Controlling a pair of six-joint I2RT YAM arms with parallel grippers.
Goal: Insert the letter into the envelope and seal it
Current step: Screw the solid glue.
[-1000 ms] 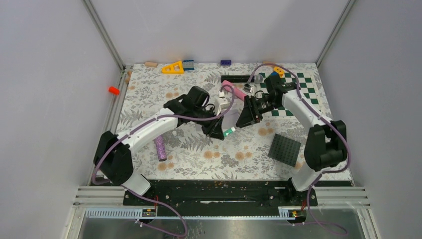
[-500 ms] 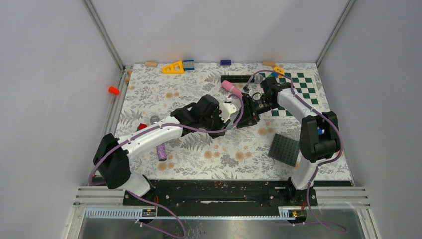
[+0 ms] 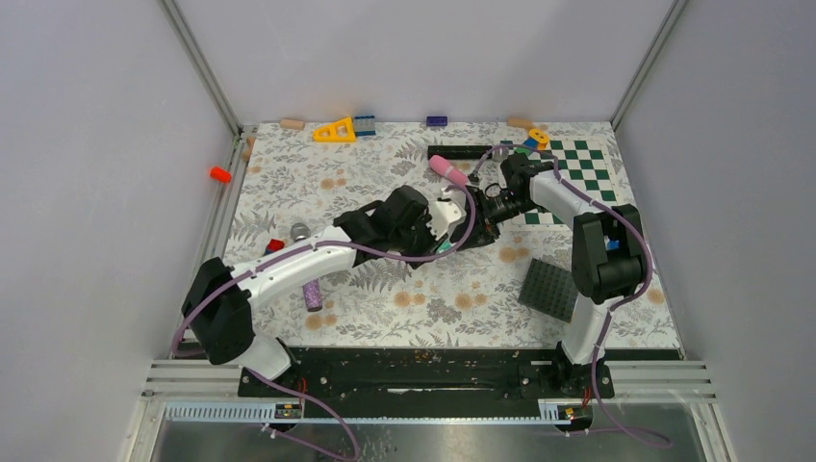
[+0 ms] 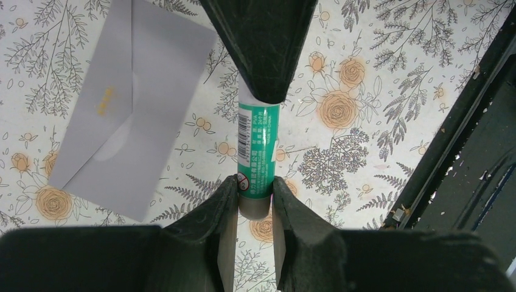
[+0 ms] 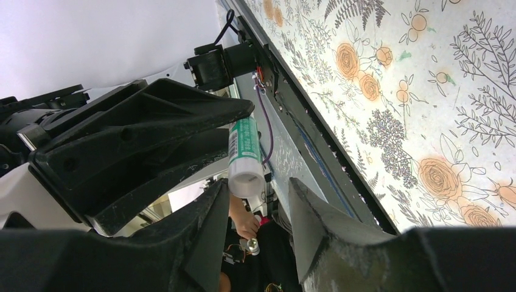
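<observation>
Clamping the glue stick (image 4: 258,159) by its base, the left gripper (image 4: 254,190) aimed it toward 12 o'clock between the right gripper (image 5: 258,201)'s parted jaws, the envelope (image 4: 131,103) lying flat at 10 o'clock.

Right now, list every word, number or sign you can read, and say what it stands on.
No text reads clearly.
Glue stick label, held in the left end effector: barcode, white print and a small red round sign, all too small to read.
Envelope: only an orange smudge, no writing.
</observation>
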